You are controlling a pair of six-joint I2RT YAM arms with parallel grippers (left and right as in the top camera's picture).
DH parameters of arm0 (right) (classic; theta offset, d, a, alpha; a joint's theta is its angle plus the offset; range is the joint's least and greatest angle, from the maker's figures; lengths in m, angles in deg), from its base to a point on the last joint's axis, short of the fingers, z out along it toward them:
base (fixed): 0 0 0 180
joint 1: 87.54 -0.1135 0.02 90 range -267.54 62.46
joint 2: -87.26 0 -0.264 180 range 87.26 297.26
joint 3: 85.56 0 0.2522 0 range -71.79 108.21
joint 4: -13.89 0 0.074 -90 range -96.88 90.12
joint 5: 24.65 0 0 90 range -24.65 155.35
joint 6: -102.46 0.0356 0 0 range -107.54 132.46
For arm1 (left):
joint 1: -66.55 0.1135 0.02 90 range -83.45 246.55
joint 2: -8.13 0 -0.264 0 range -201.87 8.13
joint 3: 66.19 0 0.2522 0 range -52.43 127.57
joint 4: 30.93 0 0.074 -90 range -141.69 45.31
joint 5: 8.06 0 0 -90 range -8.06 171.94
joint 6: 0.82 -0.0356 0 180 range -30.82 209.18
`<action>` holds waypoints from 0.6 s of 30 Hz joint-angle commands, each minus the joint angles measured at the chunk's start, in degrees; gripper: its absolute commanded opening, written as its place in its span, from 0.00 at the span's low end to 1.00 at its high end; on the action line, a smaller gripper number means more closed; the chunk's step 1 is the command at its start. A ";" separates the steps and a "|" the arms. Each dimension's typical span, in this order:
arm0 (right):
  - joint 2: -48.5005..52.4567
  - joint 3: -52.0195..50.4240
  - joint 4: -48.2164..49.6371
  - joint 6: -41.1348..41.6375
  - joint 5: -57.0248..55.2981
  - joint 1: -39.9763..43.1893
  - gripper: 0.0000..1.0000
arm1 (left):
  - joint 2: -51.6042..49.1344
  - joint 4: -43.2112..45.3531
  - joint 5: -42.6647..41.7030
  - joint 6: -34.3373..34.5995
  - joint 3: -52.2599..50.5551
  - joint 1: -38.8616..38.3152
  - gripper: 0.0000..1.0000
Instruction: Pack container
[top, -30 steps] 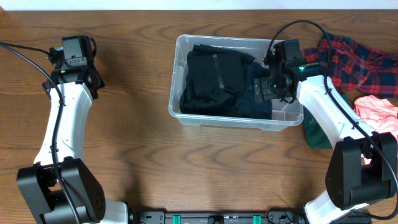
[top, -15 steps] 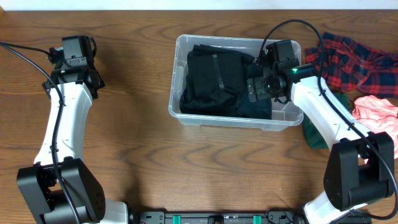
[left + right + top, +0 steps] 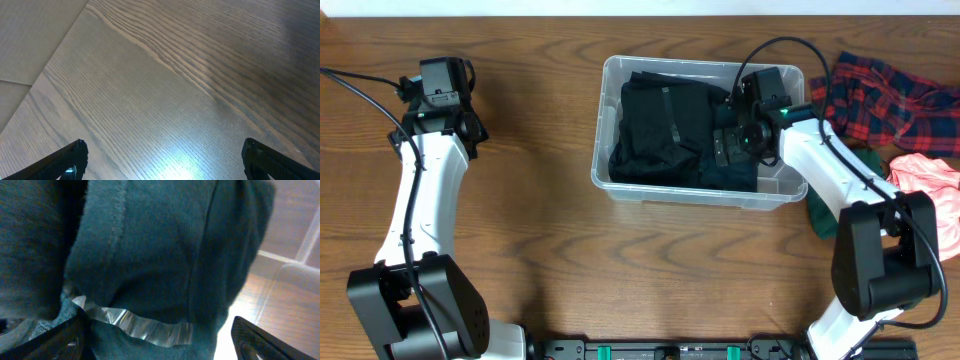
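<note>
The container [image 3: 692, 194], a clear tub, stands at the table's middle back. A black garment [image 3: 660, 125] fills its left part and a dark teal garment [image 3: 732, 172] lies at its right. My right gripper [image 3: 728, 143] is inside the tub's right half, open, low over the clothes. In the right wrist view its gripper [image 3: 160, 330] has its jaws wide apart on either side of the teal garment [image 3: 160, 245], which has a silver strip [image 3: 145, 325]; the tub's clear floor [image 3: 290, 295] shows at right. My left gripper [image 3: 442, 98] hangs open and empty over bare wood [image 3: 162, 150] at far left.
A red plaid cloth [image 3: 890, 95] lies right of the tub at the back. A pink cloth [image 3: 930, 180] and a dark green cloth [image 3: 825, 215] lie at the right edge, beside my right arm.
My right gripper has moved a little to the left, further into the tub over the garments. The left arm has not moved.
</note>
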 commanded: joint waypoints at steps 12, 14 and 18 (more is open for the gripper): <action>2.86 -0.09 0.87 0.57 0.81 -0.44 0.82 | 0.74 -0.17 0.92 -0.57 0.79 0.22 0.98; 3.41 -0.09 0.87 0.57 0.79 -0.44 0.83 | 0.74 -0.20 0.92 -0.57 0.79 0.22 0.98; 4.13 -0.09 1.01 0.57 0.79 -0.44 0.84 | 0.74 -0.20 0.92 -0.57 0.79 0.22 0.98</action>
